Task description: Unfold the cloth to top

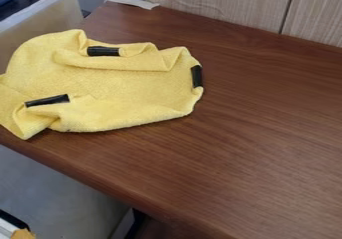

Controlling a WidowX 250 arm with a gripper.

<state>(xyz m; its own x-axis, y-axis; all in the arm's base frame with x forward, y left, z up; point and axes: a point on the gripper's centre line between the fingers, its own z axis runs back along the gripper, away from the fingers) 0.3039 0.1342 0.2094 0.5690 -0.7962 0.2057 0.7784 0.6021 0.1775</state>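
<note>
A yellow cloth (127,87) lies crumpled on the left part of the brown table, with folds along its top edge and at its lower left corner. Three pieces of black tape mark it: one near the top fold, one on the right edge and one at the lower left. Its lower left corner lies close to the table's front edge.
The brown wooden table (267,133) extends to the right of the cloth. A light wood panel (227,5) stands along the back. A pale board (43,20) is at the upper left, beside the table.
</note>
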